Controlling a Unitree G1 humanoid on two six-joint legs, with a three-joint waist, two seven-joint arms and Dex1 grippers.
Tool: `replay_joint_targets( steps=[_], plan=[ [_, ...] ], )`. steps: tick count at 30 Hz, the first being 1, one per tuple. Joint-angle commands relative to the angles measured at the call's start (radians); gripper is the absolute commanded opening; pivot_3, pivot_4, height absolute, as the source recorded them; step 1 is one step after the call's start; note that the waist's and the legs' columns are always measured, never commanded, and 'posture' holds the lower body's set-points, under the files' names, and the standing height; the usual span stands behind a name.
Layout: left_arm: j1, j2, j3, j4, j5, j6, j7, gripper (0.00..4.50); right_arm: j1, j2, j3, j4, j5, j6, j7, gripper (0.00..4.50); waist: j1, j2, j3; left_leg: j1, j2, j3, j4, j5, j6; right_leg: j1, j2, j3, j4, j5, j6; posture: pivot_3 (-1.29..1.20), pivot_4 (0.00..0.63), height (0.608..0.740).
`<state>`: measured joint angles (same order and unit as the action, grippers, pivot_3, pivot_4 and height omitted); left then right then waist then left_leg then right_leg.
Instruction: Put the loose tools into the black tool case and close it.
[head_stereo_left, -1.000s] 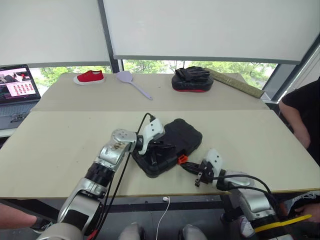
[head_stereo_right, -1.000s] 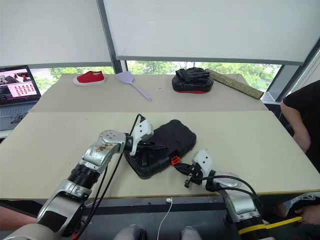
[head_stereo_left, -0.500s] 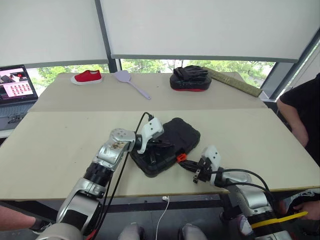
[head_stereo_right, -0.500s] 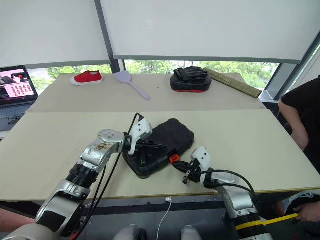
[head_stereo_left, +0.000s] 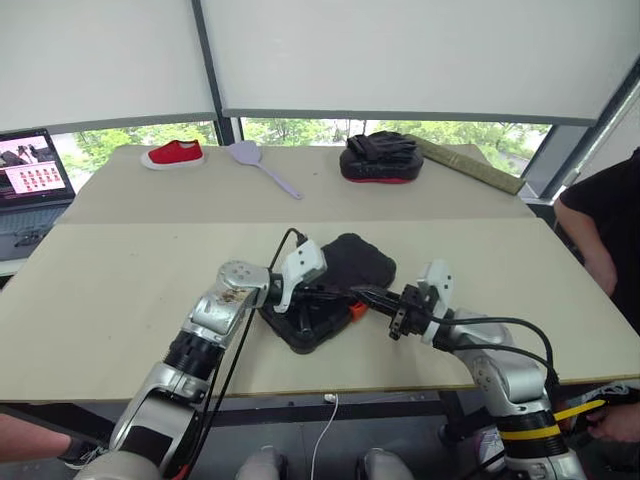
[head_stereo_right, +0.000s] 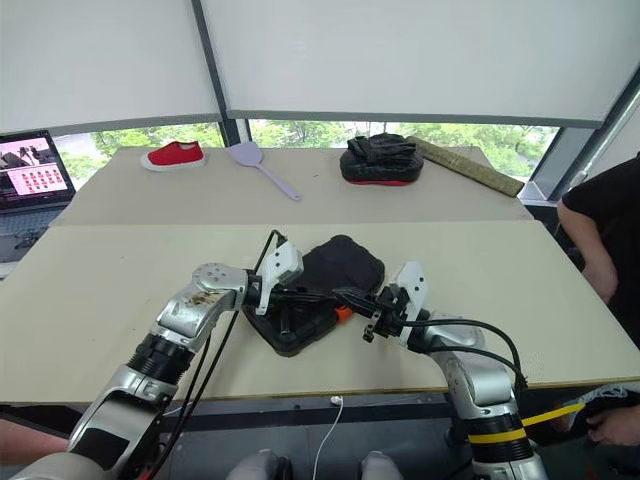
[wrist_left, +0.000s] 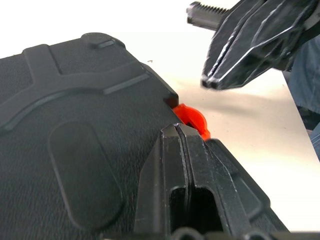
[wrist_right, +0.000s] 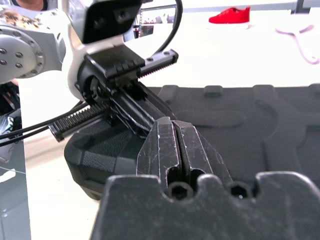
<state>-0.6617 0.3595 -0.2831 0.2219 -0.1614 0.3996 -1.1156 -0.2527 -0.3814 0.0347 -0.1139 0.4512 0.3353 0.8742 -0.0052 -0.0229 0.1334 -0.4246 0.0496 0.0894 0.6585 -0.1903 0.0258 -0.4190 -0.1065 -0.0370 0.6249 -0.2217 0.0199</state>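
Both tools pinched together: left tool (head_stereo_left: 322, 294) rests on the case (head_stereo_left: 340, 270), right tool (head_stereo_left: 372, 297) beside its latch (head_stereo_left: 357, 310). A glancing push could skid the case, leaving it unlatched.

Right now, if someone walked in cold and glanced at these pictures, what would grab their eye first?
Probably the black tool case at the near middle of the front table, lid down, with its orange latch showing. Both grippers meet over it with jaws shut: the left gripper on the lid, the right gripper poised just above the latch edge. Next, the red shoe on the far table.
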Motion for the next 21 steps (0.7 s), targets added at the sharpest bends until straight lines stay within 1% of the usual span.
replay_joint_targets(
  steps=[1, 3, 5, 6, 9, 11, 14, 15, 16, 17, 18, 19, 21],
  plan=[
    [0.068, -0.013, 0.039, 0.048, -0.044, 0.034, 0.017, 0.03, 0.028, -0.034, -0.028, -0.057, 0.026, -0.020, 0.032, 0.00, 0.001, 0.000, 0.000, 0.000, 0.000, 0.000, 0.000, 0.000, 0.000, 0.000, 0.000, 0.000, 0.000, 0.000, 0.000, 0.00, 0.150, 0.740],
    [0.080, -0.024, 0.139, -0.002, -0.141, 0.010, 0.000, 0.03, 0.054, -0.058, -0.077, -0.095, 0.061, -0.013, 0.038, 0.00, 0.001, 0.000, 0.001, -0.001, 0.000, 0.000, 0.000, 0.000, 0.001, -0.001, 0.000, 0.000, 0.000, 0.000, 0.000, 0.00, 0.150, 0.740],
    [0.105, -0.001, 0.208, -0.066, -0.210, -0.025, -0.043, 0.53, 0.081, -0.096, -0.117, -0.124, 0.073, -0.014, 0.048, 0.00, 0.000, 0.000, 0.002, -0.003, 0.001, 0.000, 0.000, 0.003, 0.004, -0.002, 0.000, 0.000, 0.001, 0.000, 0.000, 0.00, 0.150, 0.740],
    [0.121, 0.025, 0.236, -0.093, -0.235, -0.031, -0.065, 0.77, 0.097, -0.122, -0.129, -0.136, 0.069, -0.020, 0.059, 0.29, -0.003, 0.001, 0.004, -0.005, 0.001, 0.000, 0.000, 0.003, 0.006, -0.004, 0.000, 0.000, 0.001, 0.000, 0.000, 0.00, 0.150, 0.740],
    [0.180, 0.133, 0.333, -0.147, -0.276, -0.069, -0.097, 1.96, 0.156, -0.215, -0.172, -0.134, 0.024, -0.108, 0.120, 1.18, -0.006, -0.001, 0.008, -0.006, 0.000, 0.000, 0.000, 0.003, 0.006, -0.006, 0.001, -0.001, 0.000, 0.000, -0.001, 0.00, 0.150, 0.740],
    [0.228, 0.203, 0.381, -0.156, -0.269, -0.088, -0.094, 2.73, 0.190, -0.257, -0.199, -0.100, -0.002, -0.182, 0.157, 1.90, -0.004, -0.001, 0.010, -0.007, 0.000, 0.000, 0.000, 0.003, 0.005, -0.006, 0.001, -0.001, 0.000, 0.000, -0.001, 0.00, 0.150, 0.740],
    [0.323, 0.331, 0.425, -0.121, -0.174, -0.178, -0.058, 3.80, 0.231, -0.321, -0.227, -0.004, -0.077, -0.348, 0.214, 2.85, 0.000, -0.001, 0.011, -0.007, 0.000, 0.000, -0.001, 0.003, 0.005, -0.006, 0.000, -0.001, -0.001, -0.001, 0.000, 0.00, 0.150, 0.740],
    [0.355, 0.370, 0.435, -0.094, -0.121, -0.225, -0.025, 4.23, 0.236, -0.332, -0.237, 0.033, -0.093, -0.400, 0.224, 3.25, 0.000, -0.001, 0.012, -0.007, 0.000, 0.000, -0.001, 0.003, 0.005, -0.006, -0.001, -0.001, -0.001, -0.002, 0.000, 0.00, 0.150, 0.740],
    [0.387, 0.392, 0.453, -0.068, -0.098, -0.266, -0.002, 4.50, 0.240, -0.340, -0.242, 0.062, -0.097, -0.431, 0.235, 3.62, 0.002, -0.001, 0.012, -0.007, 0.000, 0.001, -0.001, 0.002, 0.004, -0.006, -0.002, -0.001, -0.002, -0.002, 0.000, 0.00, 0.150, 0.740],
    [0.419, 0.409, 0.473, -0.040, -0.075, -0.316, 0.025, 4.50, 0.241, -0.345, -0.247, 0.091, -0.103, -0.464, 0.243, 3.89, 0.001, -0.001, 0.013, -0.007, 0.000, 0.001, -0.002, -0.001, 0.000, -0.006, -0.003, -0.001, -0.003, -0.002, 0.000, 0.00, 0.150, 0.740],
    [0.450, 0.421, 0.485, -0.015, -0.051, -0.390, 0.045, 4.50, 0.238, -0.346, -0.248, 0.120, -0.113, -0.502, 0.245, 4.24, 0.002, -0.001, 0.014, -0.007, 0.000, 0.001, -0.002, -0.001, -0.002, -0.006, -0.003, -0.001, -0.003, -0.001, 0.000, 0.00, 0.150, 0.740],
    [0.479, 0.431, 0.491, 0.003, -0.036, -0.443, 0.053, 4.50, 0.235, -0.346, -0.248, 0.145, -0.119, -0.531, 0.249, 4.48, 0.003, -0.001, 0.015, -0.007, 0.000, 0.002, -0.002, -0.002, -0.002, -0.006, -0.003, -0.001, -0.004, -0.001, 0.000, 0.00, 0.150, 0.740],
    [0.539, 0.438, 0.504, -0.004, -0.038, -0.476, 0.055, 4.50, 0.225, -0.349, -0.243, 0.203, -0.144, -0.600, 0.253, 4.48, 0.008, -0.001, 0.018, -0.007, 0.000, 0.002, -0.003, -0.002, -0.003, -0.007, -0.005, -0.002, -0.004, -0.001, 0.000, 0.00, 0.150, 0.740]
  ],
)
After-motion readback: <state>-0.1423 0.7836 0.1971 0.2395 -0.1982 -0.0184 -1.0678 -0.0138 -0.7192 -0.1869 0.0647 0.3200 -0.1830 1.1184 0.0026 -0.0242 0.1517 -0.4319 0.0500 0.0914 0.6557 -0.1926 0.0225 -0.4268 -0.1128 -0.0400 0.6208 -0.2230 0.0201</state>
